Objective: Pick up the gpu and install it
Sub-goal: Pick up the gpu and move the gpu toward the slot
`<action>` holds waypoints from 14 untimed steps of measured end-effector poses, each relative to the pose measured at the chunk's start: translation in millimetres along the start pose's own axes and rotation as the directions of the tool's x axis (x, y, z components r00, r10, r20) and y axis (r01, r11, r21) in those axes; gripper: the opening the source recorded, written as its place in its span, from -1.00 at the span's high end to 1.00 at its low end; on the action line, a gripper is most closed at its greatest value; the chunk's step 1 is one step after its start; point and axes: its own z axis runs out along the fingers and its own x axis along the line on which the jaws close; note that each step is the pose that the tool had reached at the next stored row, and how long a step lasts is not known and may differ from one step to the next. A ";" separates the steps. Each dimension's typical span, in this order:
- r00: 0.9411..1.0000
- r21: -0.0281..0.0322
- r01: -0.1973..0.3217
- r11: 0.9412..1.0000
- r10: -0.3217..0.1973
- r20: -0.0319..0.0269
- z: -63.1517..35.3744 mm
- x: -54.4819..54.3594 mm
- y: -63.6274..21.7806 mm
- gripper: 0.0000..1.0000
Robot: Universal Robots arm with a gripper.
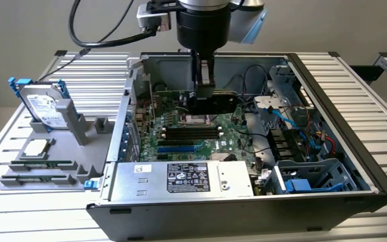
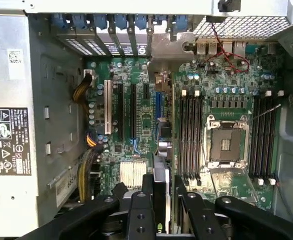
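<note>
Pincer: clenched on the gpu, gripping its upper edge.
Gpu: upright inside the open case, low over the motherboard, close to the CPU socket; whether it touches the board, cannot tell.
Case: lies on the tabletop.
Hard drive: stands in a holder, at the exterior view's left.

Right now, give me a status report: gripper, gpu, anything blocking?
Status: gripper shut on gpu. Card held on edge above motherboard, not seated. No obstruction seen over expansion slots.
</note>
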 end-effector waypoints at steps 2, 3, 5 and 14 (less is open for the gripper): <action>1.000 0.000 -0.001 1.000 0.001 0.020 8.0 -6.9 1.4 0.47; 1.000 0.000 -0.001 1.000 0.001 0.022 8.7 -7.7 1.9 0.47; 1.000 0.000 -0.001 1.000 0.001 0.025 9.9 -9.1 3.2 0.47; 0.999 -0.015 -0.001 1.000 0.002 0.032 13.3 -12.0 5.9 0.47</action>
